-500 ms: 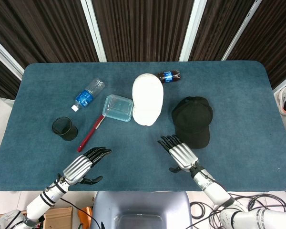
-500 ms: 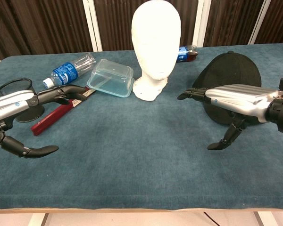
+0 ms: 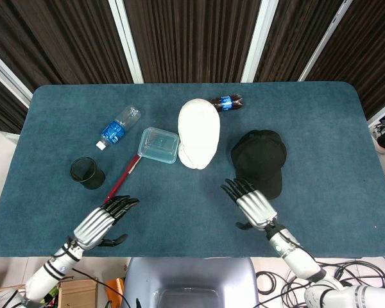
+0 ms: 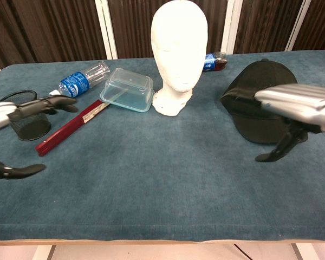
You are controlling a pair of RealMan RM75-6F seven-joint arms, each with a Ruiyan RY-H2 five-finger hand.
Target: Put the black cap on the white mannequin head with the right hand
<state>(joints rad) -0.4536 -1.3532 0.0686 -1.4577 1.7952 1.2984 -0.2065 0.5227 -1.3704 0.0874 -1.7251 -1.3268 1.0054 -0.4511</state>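
Note:
The black cap [image 3: 260, 160] [image 4: 260, 108] lies on the blue table, right of the white mannequin head [image 3: 199, 133] [image 4: 178, 54], which stands upright at the table's centre. My right hand [image 3: 251, 202] [image 4: 297, 105] hovers open just in front of the cap's brim, fingers stretched toward it, holding nothing. My left hand [image 3: 106, 218] [image 4: 24, 108] is open near the table's front left, also empty.
A clear plastic container [image 3: 158, 145] sits left of the mannequin head. A red flat stick [image 3: 120, 179], a black mesh cup [image 3: 87, 172] and a water bottle [image 3: 119, 127] lie further left. A cola bottle [image 3: 226, 102] lies behind the head.
Both hands have moved slightly outward: the right hand shifted right, toward the cap's front; the left hand slid left.

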